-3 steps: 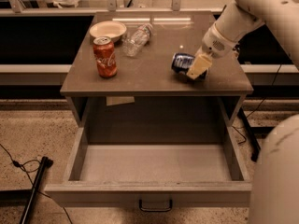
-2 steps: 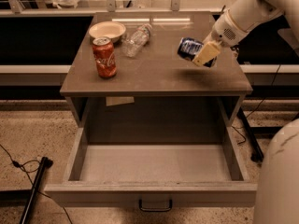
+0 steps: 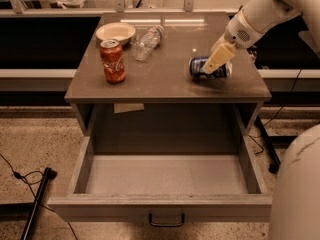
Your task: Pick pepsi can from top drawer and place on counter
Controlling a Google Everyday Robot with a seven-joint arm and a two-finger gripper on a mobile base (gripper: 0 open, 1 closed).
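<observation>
Lowered, the pepsi can (image 3: 198,64) meets the counter (image 3: 165,76) at right — gripper (image 3: 210,67) there, fingers (image 3: 219,58) wide open.

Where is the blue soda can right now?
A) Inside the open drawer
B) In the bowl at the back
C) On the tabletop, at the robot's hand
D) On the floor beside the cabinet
C: the pepsi can lies on its side on the right part of the counter, with the hand right at it, while the open top drawer shows nothing inside.
</observation>
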